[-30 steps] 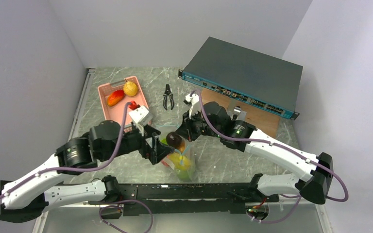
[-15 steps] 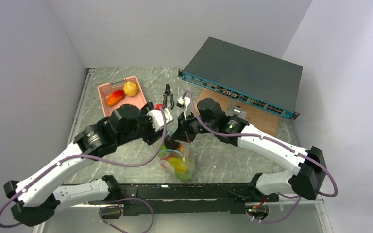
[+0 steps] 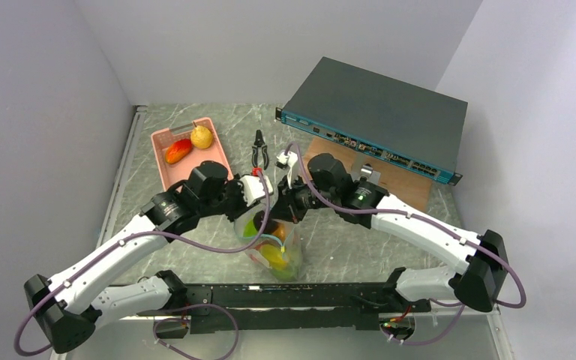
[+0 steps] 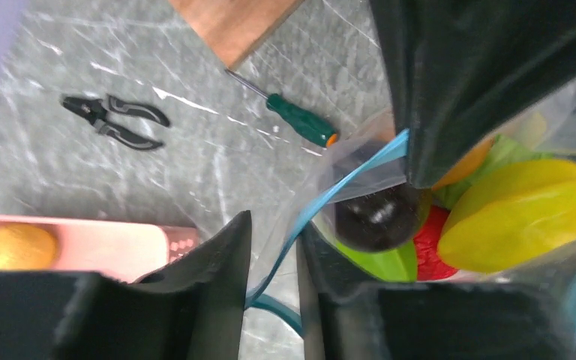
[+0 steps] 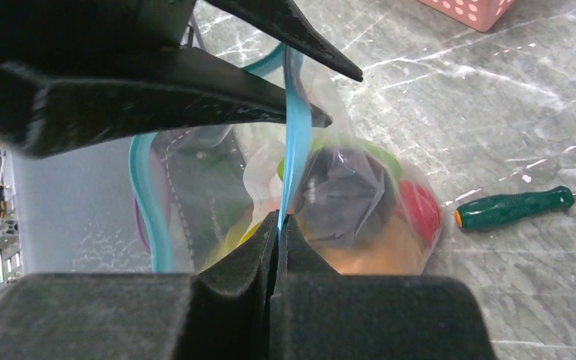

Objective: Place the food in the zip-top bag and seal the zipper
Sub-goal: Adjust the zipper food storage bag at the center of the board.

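Observation:
The clear zip-top bag (image 3: 274, 244) stands on the table between the arms. It holds food: a dark fruit (image 4: 377, 217), a yellow piece (image 4: 525, 210), and red and green pieces. My right gripper (image 5: 278, 225) is shut on the teal zipper (image 5: 292, 142) at the bag's top edge. My left gripper (image 4: 274, 247) is at the same edge, just left of the right one. The zipper strip (image 4: 345, 180) runs between its jaws, which stand narrow with a small gap showing. More food lies in the pink basket (image 3: 166, 174): an orange-red piece (image 3: 178, 150) and a yellow pear (image 3: 201, 136).
Black pliers (image 3: 260, 148) lie behind the bag. A green-handled screwdriver (image 5: 514, 208) lies on the table to the bag's right. A network switch (image 3: 379, 112) sits at the back right on a wooden board (image 3: 397, 176). Walls close in both sides.
My left arm has moved down and across to the bag's top edge. Its jaws have narrowed from wide open around the zipper strip. The right gripper has kept its hold.

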